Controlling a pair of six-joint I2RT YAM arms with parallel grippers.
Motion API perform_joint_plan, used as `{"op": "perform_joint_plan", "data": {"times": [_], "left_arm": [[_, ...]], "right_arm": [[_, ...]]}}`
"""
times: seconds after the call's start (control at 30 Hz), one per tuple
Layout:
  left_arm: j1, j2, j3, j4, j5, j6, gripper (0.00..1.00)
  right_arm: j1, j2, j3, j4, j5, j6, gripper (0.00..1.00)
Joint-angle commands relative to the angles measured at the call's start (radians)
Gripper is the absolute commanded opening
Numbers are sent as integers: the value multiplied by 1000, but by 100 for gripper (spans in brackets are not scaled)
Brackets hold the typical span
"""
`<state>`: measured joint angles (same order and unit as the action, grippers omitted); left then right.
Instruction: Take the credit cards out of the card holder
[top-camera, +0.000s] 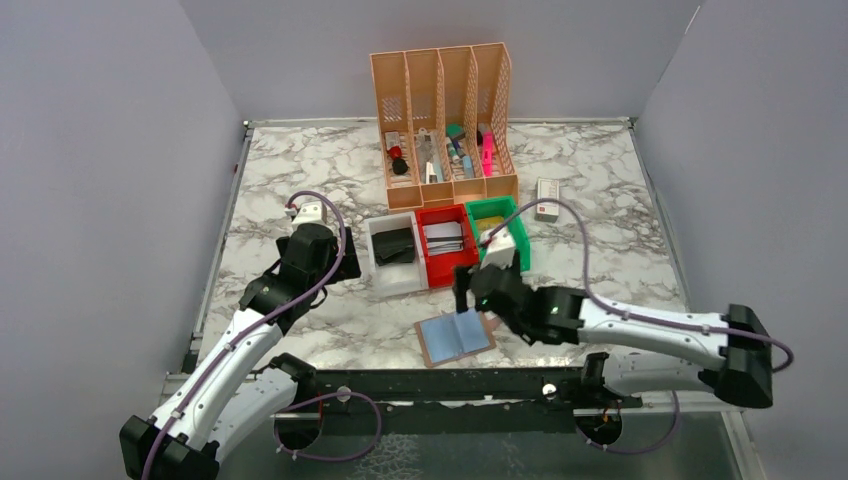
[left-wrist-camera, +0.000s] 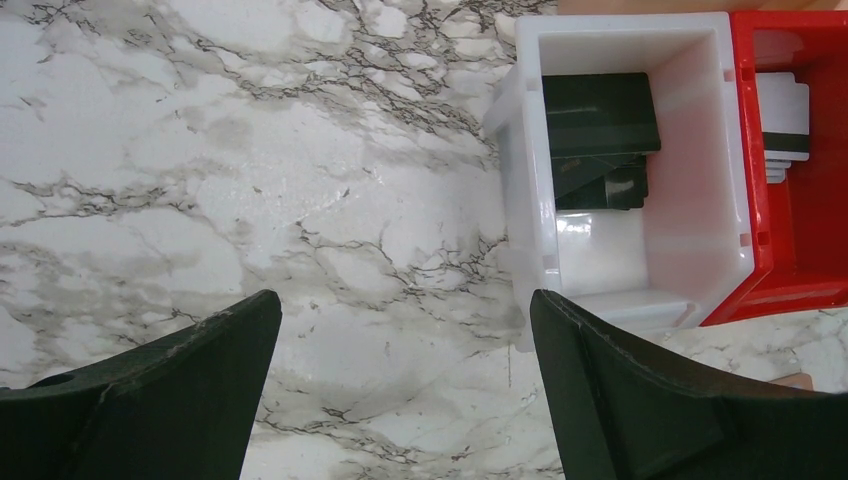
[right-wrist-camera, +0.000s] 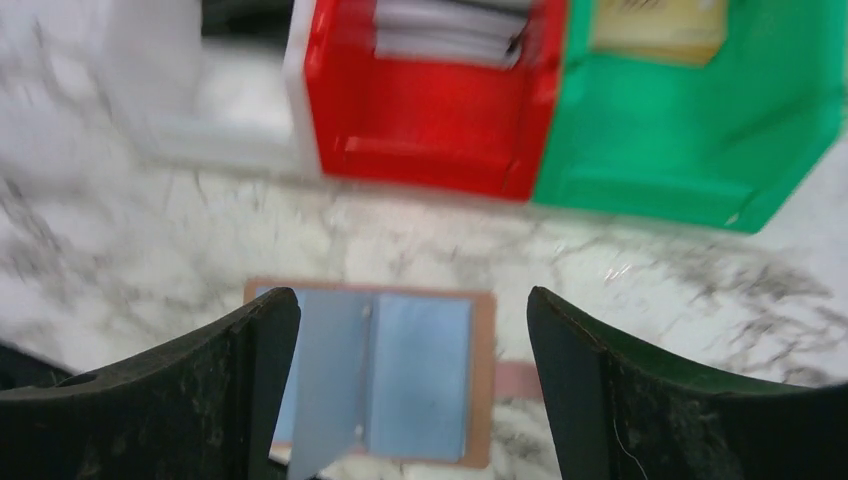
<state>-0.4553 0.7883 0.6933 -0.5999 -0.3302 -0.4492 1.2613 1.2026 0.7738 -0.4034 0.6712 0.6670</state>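
right gripper (right-wrist-camera: 412, 305) wide open over card holder (right-wrist-camera: 482, 380) showing bluish pockets, left gripper (left-wrist-camera: 405, 305) open, white bin (left-wrist-camera: 620, 30) at one o'clock

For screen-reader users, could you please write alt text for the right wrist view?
The open right gripper hovers over the card holder, open on the marble table, bluish pockets showing. A red bin and a green bin stand behind.

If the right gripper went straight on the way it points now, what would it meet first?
The right gripper, jaws open, would most likely meet the blue pockets of the open card holder on the marble table. The blurred wrist view leaves depth unclear.
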Motion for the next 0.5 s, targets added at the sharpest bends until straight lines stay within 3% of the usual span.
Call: {"op": "perform_joint_plan", "data": {"times": [0.0, 0.07, 0.17, 0.33, 0.47], "left_arm": [[4, 2, 20, 20, -4, 22, 99], [4, 13, 31, 21, -20, 26, 99], [4, 7, 38, 19, -42, 27, 99], [4, -65, 37, 21, -98, 2, 99], [4, -151, 26, 29, -129, -11, 99]], "right_arm": [[-271, -191, -55, 152, -83, -222, 89], [-473, -258, -72, 185, -202, -265, 89], [-627, -301, -54, 160, -279, -288, 89], [-725, -273, -98, 215, -411, -302, 90], [-740, -262, -153, 221, -423, -252, 90]]}}
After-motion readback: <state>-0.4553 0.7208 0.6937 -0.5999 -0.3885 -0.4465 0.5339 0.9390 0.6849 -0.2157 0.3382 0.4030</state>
